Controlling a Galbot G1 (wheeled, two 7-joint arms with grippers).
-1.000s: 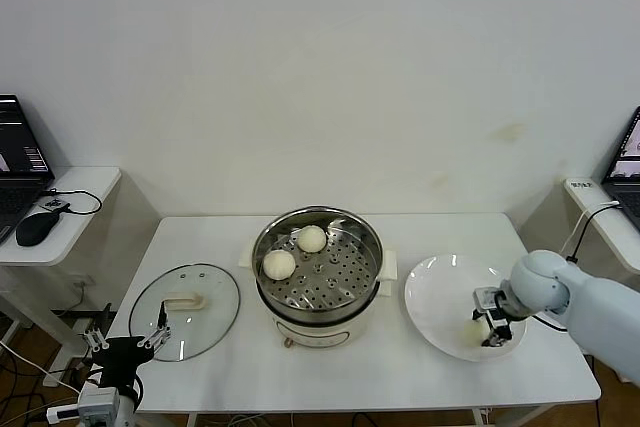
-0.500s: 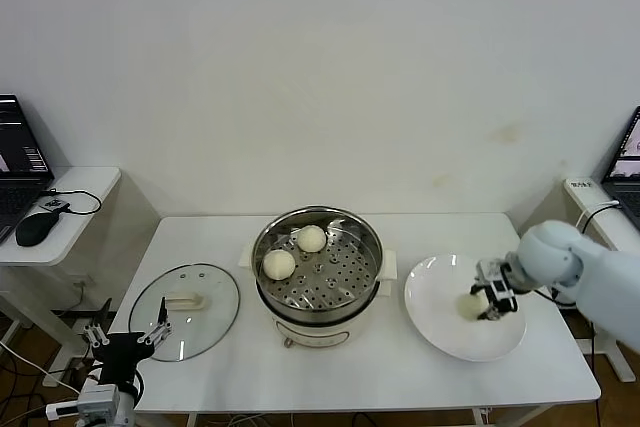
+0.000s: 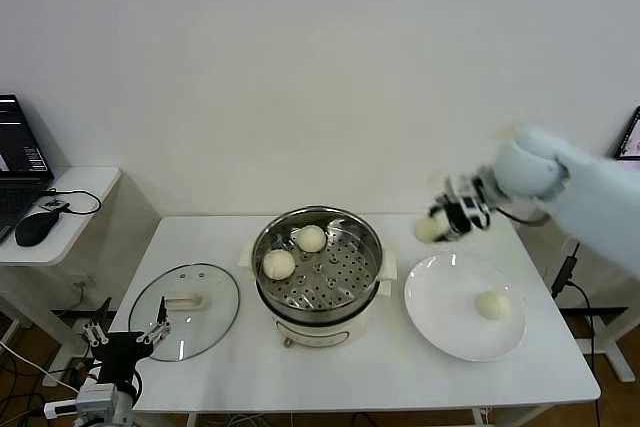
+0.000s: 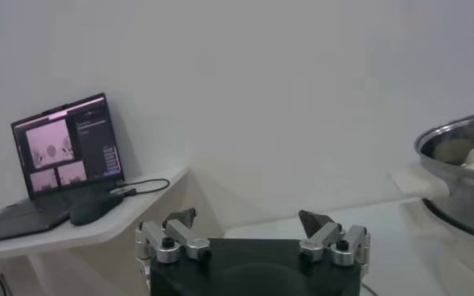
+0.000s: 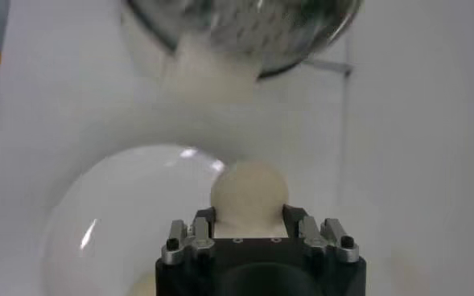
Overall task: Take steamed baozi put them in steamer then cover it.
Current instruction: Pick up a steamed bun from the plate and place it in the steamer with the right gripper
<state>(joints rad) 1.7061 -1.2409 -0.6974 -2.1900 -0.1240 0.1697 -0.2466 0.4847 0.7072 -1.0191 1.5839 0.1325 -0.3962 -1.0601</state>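
A baozi (image 3: pixel 431 229) is held clamped in the right claw (image 3: pixel 447 219), raised above the desk (image 3: pixel 330 372) between the steamer (image 3: pixel 318 265) and the white plate (image 3: pixel 440 332), on the plate's far side; in the right wrist view the bun (image 5: pixel 249 191) is seen pinched between the two fingers, with the steamer's rim ahead of it. Two baozi (image 3: pixel 279 264) (image 3: pixel 312 238) are already lying on the perforated tray, in the part farthest from the plate, and one more (image 3: pixel 491 304) is left on the plate. The step in hand is judged to be the carry to the steamer. It would be done well if the bun is kept high enough to pass over the steel rim, brought above the bare part of the tray nearest the plate, and lowered almost to the tray before release, so that it neither rolls nor presses against the two already placed. The grip should be kept light, since soft dough dents easily. The cover (image 3: pixel 185 310) lies flat on the desk on the steamer's other side, handle up. The left claw (image 3: pixel 127 341) is held raised, off the desk's edge beside the cover, with its fingers spread apart.
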